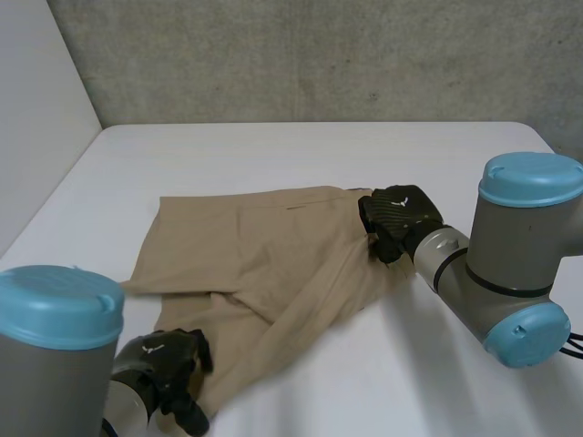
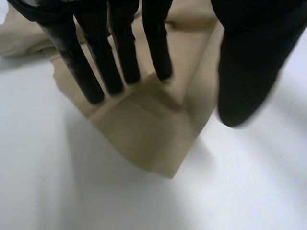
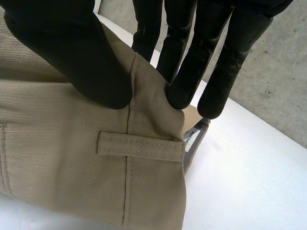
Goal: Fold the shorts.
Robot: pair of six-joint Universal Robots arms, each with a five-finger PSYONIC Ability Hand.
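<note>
Head camera looks down over the desk from behind; wrist cameras hug the left robot hand and right robot hand, all sharing the shorts.

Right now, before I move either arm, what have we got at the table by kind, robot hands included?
Tan shorts: 1
Robot hands: 2 (left robot hand with straight fingers at a leg hem corner, right robot hand pinching the waistband)
White table: 1
Total: 4
</note>
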